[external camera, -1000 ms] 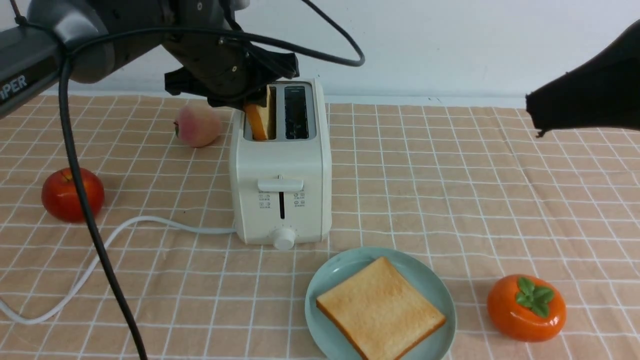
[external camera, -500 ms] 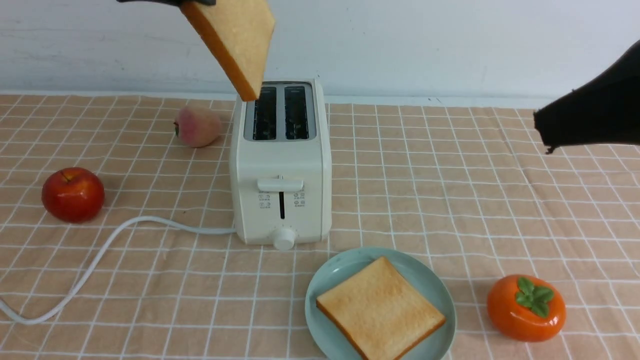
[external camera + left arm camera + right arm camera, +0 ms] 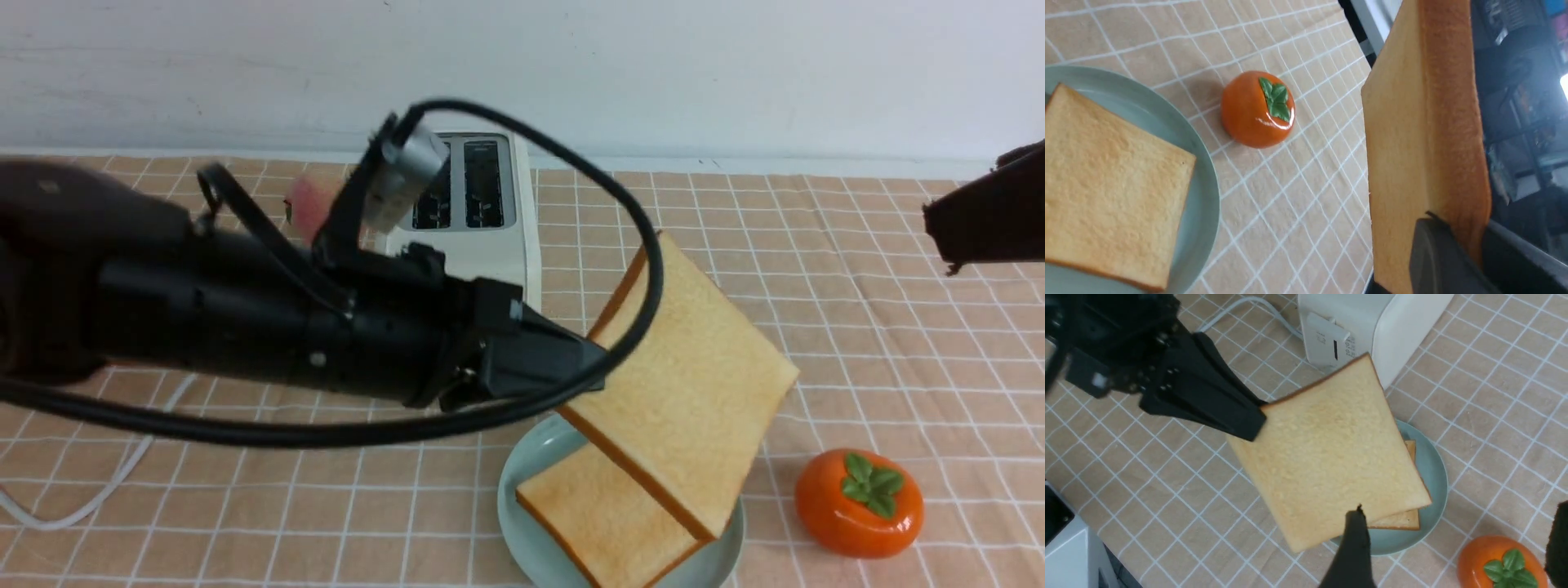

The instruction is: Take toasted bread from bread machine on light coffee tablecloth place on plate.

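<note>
**A:** Front view: your left pincer [image 3: 589,369] no longer works at the bread machine [image 3: 490,253]. Both slots now stand empty. It is clamped on a corner of the second slice [image 3: 694,384], which hangs tilted just beyond its tips, above the plate [image 3: 510,482] and the first slice [image 3: 588,523].

**B:** So you only need to lower and release, I judge. What is hidden?

**A:** The arm covers the machine's front. Your right pincer [image 3: 951,237], spread wide and holding nothing, is cut off at the edge.

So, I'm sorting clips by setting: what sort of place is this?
Probably a staged tabletop in a robot lab, not a home kitchen: toaster and plate on a checked tablecloth, a glossy toy-like persimmon, and cluttered equipment beyond the table edge in the left wrist view.
</note>
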